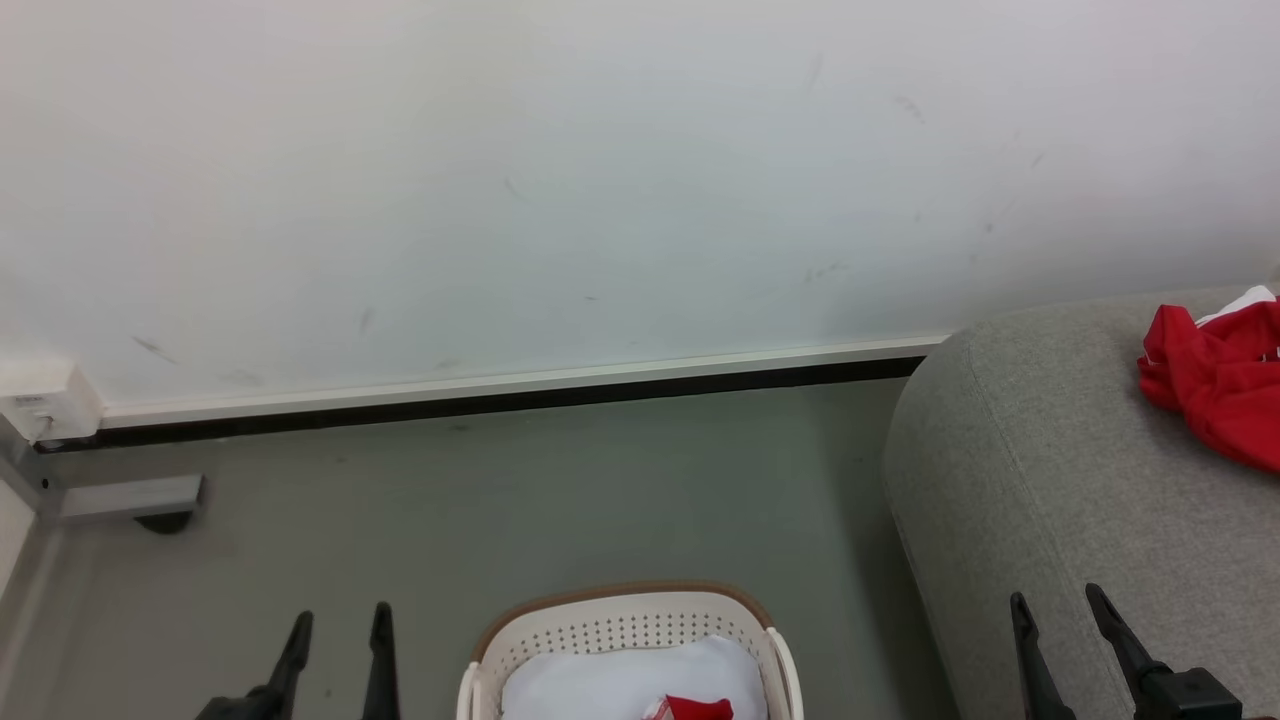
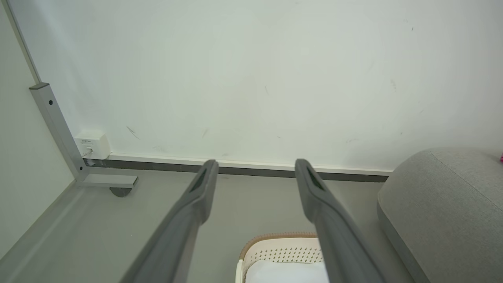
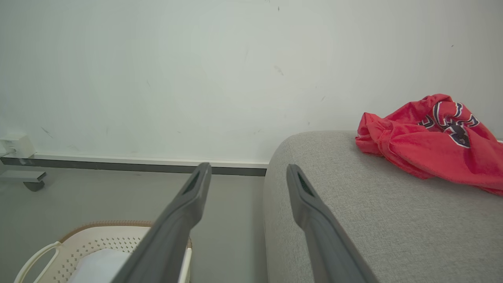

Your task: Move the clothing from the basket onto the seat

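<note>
The left end effector [image 1: 340, 625] stands spread, its two dark fingers apart with nothing between them, raised above the grey floor [image 1: 600, 480] just left of the basket [image 1: 620, 597]. The right end effector [image 1: 1057, 600] is spread in the same way and grips nothing; its fingers rise in front of the near left part of the seat [image 1: 1040, 470]. The basket sits on the floor between the two end effectors, near the seat's rounded corner with a strip of floor between them. Inside it lies a white pad [image 1: 600, 680], and on the pad's near edge is a small piece of red clothing [image 1: 692, 709], cut off by the bottom of the head view. A larger red garment [image 1: 1215, 385] lies crumpled on top of the seat, well apart from the right end effector; the right wrist view shows a dark and white logo on it. Behind all this a scuffed white wall [image 1: 600, 180] meets the floor along a pale baseboard [image 1: 520, 385], with a small white box [image 1: 40, 400] and a grey metal foot [image 1: 130, 495] at the far left.
</note>
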Tool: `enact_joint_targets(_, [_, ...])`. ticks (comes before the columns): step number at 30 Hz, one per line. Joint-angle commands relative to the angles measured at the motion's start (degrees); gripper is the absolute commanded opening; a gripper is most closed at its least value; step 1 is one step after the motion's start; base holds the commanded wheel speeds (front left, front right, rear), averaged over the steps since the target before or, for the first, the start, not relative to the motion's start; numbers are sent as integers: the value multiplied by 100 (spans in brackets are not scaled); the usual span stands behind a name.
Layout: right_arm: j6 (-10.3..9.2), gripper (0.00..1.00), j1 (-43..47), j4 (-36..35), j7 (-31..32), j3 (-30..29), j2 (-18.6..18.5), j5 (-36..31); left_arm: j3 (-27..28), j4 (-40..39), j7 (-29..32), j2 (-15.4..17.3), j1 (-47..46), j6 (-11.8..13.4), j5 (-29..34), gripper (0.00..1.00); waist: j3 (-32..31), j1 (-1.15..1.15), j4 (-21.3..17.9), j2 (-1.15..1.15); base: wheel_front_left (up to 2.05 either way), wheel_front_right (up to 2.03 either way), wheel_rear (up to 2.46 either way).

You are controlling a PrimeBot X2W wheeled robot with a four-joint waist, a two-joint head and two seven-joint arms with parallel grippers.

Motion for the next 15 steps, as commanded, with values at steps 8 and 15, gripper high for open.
enact_joint_targets(8, [-15,100,-47,7,4,-14,0,33,159,49,-5,-87,-15,-120,222,100,25,0,-38,0,0,0,0])
enact_joint_targets(15, [-15,100,-157,-80,4,-145,-1,21,183,116,-5,-151,-104,-193,267,100,112,0,-191,0,0,0,0])
